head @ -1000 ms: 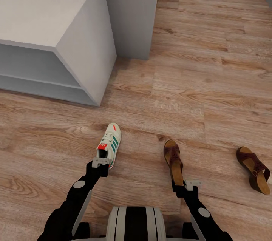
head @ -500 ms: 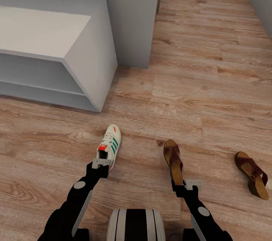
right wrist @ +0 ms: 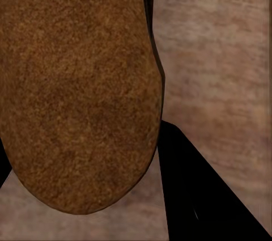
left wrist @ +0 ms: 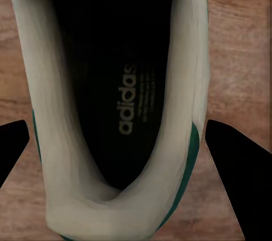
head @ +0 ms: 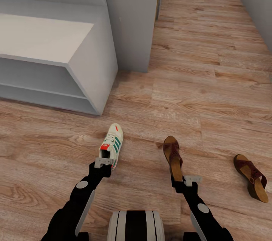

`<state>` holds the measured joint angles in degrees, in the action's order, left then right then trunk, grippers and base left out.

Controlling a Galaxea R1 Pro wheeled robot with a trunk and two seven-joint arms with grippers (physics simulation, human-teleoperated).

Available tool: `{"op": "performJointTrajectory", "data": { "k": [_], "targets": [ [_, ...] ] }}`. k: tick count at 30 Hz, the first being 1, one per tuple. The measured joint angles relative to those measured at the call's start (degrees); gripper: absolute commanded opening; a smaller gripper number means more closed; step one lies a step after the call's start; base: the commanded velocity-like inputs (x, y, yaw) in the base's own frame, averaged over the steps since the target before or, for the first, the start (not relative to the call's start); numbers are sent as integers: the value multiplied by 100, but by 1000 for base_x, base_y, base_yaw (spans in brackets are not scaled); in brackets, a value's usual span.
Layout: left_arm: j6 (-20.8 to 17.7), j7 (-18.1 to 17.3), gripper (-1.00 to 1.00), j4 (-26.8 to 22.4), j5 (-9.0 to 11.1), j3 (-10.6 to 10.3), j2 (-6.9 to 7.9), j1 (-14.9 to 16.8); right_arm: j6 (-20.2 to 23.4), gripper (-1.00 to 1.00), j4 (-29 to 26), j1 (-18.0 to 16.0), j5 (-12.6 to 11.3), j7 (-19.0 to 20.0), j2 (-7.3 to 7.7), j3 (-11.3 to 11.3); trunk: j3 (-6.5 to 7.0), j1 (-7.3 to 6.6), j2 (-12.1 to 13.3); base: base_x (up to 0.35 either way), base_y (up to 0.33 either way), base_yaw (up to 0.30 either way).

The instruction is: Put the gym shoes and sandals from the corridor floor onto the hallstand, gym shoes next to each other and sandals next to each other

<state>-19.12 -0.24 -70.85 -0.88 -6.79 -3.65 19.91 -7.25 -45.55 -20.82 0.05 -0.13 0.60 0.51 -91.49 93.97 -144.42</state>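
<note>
One white gym shoe [head: 112, 143] with green stripes points away from me, and my left gripper [head: 105, 160] is shut on its heel. In the left wrist view both black fingers [left wrist: 14, 144] press the sides of the gym shoe [left wrist: 113, 110]. My right gripper [head: 179, 180] is shut on the heel of a brown sandal [head: 173, 156]; a finger [right wrist: 192, 190] touches the sandal's tan insole [right wrist: 73, 82]. The second sandal [head: 251, 182] lies on the corridor floor [head: 189, 93] at the right. The hallstand [head: 90, 56] stands at the left. The other gym shoe is out of view.
A grey wall block [head: 130, 18] rises just right of the hallstand. The corridor runs on ahead past it, with a grey wall [head: 260, 3] along its right side. My own base [head: 134, 226] shows at the bottom.
The whole view has shifted a little, so the camera moved: the corridor's far end has come into sight. Both grippers keep their hold on the shoe and the sandal.
</note>
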Motion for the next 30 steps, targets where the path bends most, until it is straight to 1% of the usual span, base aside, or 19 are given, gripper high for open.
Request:
{"op": "performJointTrajectory", "data": {
  "k": [3,6,15,23,24,26,28,30],
  "targets": [
    [4,1,-100,0,-1,-4,-58,-3,0,-100,16,0,-8,1,1,1,0,0,0,0,0,0],
    [7,2,-100,0,-1,1,-69,-5,0,-100,24,0,-15,-10,1,1,0,0,0,0,0,0],
    [2,2,-100,0,2,-3,-74,-4,5,-100,20,0,3,-8,2,14,0,0,0,0,0,0],
    [7,-14,-100,8,2,-2,-74,0,222,-100,-5,0,-14,3,30,43,0,0,0,0,0,0],
    [8,-14,-100,6,2,0,-74,0,677,-100,-11,2,-15,4,30,44,0,0,0,0,0,0],
    [9,-14,-100,5,0,1,-74,-1,934,-100,-45,-1,-15,3,32,44,0,0,0,0,0,0],
    [9,-14,-100,3,-4,2,-74,-1,1233,-100,-278,-3,-17,-3,28,51,1,0,0,0,0,0],
    [9,-14,-100,1,-5,2,-74,-2,1313,-100,-417,-2,-18,-6,28,53,0,0,0,0,0,0]
  ]
}}
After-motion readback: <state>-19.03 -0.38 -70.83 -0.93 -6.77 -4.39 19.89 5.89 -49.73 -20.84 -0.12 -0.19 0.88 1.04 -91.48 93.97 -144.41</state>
